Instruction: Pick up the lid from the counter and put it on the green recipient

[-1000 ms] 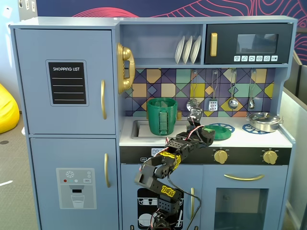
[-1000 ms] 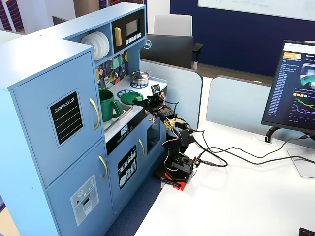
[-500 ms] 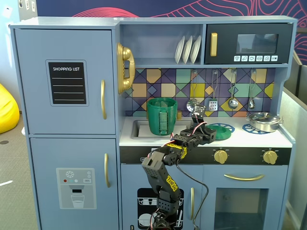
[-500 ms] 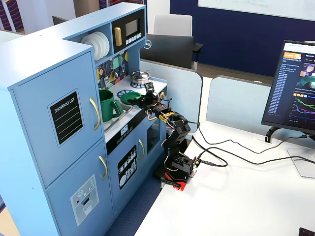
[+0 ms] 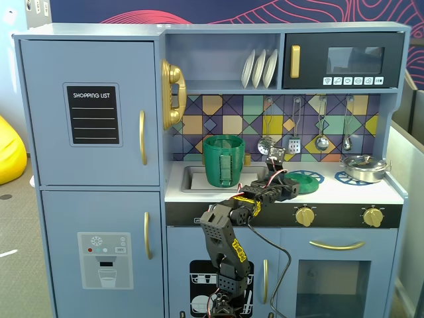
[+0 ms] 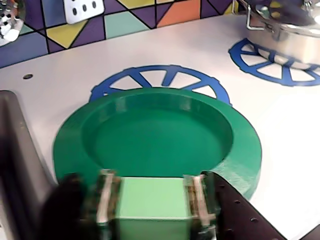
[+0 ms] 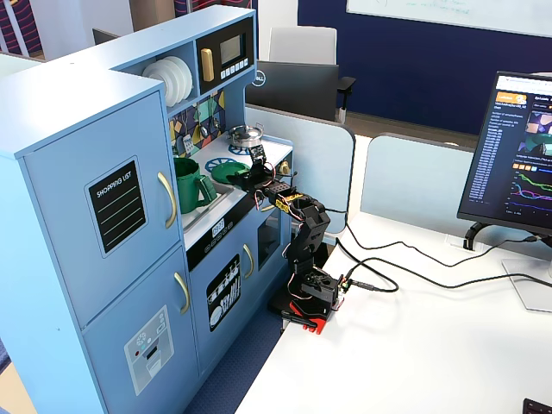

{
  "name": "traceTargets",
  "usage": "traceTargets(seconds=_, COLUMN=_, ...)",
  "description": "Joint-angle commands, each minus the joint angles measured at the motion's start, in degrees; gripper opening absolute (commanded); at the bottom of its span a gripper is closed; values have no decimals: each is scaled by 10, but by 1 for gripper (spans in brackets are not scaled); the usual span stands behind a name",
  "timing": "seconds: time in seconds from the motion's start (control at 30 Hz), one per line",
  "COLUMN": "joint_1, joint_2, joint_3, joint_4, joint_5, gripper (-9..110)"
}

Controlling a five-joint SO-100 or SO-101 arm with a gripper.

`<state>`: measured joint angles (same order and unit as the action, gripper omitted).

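Observation:
The lid (image 6: 160,140) is a round green disc lying on the white counter, over a blue spoked burner ring (image 6: 150,75). Its light-green raised tab (image 6: 152,197) sits between my jaws. My gripper (image 6: 154,200) has both pads pressed against the tab's sides, shut on it. In a fixed view the lid (image 5: 306,177) lies right of the gripper (image 5: 286,187). The green recipient (image 5: 223,161), a tall dark-green container, stands upright in the sink to the left, apart from the lid. It also shows in the other fixed view (image 7: 187,183).
A shiny steel pot (image 5: 363,167) sits on the right burner ring (image 6: 270,62). The sink's edge (image 6: 15,150) lies just left of the lid. Utensils hang on the tiled back wall (image 5: 322,119). The arm's base stands on a white desk (image 7: 414,345).

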<state>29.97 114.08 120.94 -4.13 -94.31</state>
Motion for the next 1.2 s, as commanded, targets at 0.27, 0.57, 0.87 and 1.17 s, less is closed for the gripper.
traceTargets(seconds=0.27, joint_1=-36, joint_2=8, joint_3=-161, joint_4=1, joint_5=12, gripper=0)
traceTargets(seconds=0.57, joint_1=-88, joint_2=34, joint_3=-368, joint_4=178, joint_5=25, gripper=0)
traceTargets(seconds=0.87, joint_1=-216, joint_2=73, joint_3=-427, joint_4=287, joint_5=-6, gripper=0)
traceTargets(seconds=1.17, joint_1=-283, joint_2=69, joint_3=-434, joint_4=322, joint_5=-36, gripper=0)
